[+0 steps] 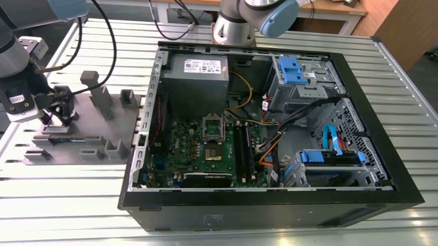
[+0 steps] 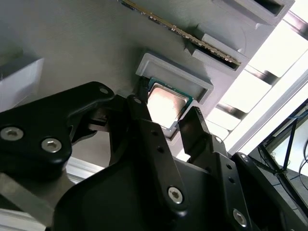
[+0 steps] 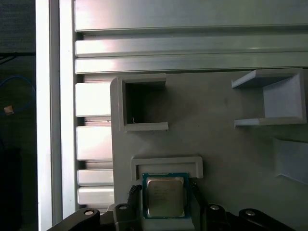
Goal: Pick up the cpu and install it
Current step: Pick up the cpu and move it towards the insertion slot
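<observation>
**Operator:** Where did the cpu stand at inspection?

**Inspector:** Your cpu point(image 3: 165, 196) lay flat, metal face up, seated in the raised grey pocket point(image 3: 166, 163) of the fixture plate point(image 1: 89, 123). In the exterior view that plate sat at nine o'clock from the open computer case point(image 1: 274, 205), on the slatted metal table point(image 1: 68, 205).

**Operator:** And the gripper?

**Inspector:** Your gripper point(image 2: 166, 111) hung directly over the cpu. Its fingers point(image 2: 195, 127) stood narrowly apart, one just beside each opposite edge of the cpu. I could not tell whether either touched it. The cpu was not lifted. A memory stick point(image 2: 178, 31) stood near the pocket. The motherboard socket point(image 1: 213, 152) lay well apart, at three o'clock from the gripper.
</observation>
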Robot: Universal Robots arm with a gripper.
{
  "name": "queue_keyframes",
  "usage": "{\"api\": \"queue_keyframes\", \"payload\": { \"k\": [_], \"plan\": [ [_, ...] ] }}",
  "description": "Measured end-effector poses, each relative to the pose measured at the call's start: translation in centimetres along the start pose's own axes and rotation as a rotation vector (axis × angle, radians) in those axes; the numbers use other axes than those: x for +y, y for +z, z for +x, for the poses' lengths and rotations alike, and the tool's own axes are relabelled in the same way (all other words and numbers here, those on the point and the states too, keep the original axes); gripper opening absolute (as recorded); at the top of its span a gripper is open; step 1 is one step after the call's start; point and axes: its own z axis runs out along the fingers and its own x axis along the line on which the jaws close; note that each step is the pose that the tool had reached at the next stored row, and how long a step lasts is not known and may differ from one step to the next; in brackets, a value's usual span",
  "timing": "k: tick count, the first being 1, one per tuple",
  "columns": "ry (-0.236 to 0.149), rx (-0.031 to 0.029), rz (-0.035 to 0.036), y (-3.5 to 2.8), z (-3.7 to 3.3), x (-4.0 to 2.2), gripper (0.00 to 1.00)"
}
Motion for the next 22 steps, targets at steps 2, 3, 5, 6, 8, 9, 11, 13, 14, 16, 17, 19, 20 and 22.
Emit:
{"api": "queue_keyframes", "payload": {
  "k": [2,3,5,6,8,9,11,13,14,16,17,19,20,22],
  "plan": [
    [0.0,0.0,0.0,0.0,0.01,0.0,0.52],
    [0.0,0.0001,0.0,0.0,0.02,0.0,0.52],
    [0.0,0.0,0.0,0.0,0.03,0.0,0.52],
    [0.0,0.0,0.0,0.0,0.04,0.0,0.52],
    [0.0,0.0,0.0,0.0,0.12,-0.01,0.52],
    [0.0,0.0,0.0,0.0,0.13,-0.01,0.52],
    [0.0,0.0,0.0,0.0,0.14,-0.01,0.51],
    [0.0,0.0001,0.0001,-0.01,0.16,-0.01,0.47],
    [0.0,0.0001,0.0001,0.0,0.16,-0.01,0.47],
    [0.0,0.0,0.0,0.0,0.17,-0.01,0.47],
    [0.0,0.0001,0.0001,0.0,0.18,-0.01,0.47],
    [0.0,0.0,0.0,0.0,0.19,-0.01,0.47],
    [0.0,0.0,0.0,0.0,0.2,-0.01,0.47],
    [0.0,0.0,0.0,0.0,0.21,-0.01,0.47]
  ]
}}
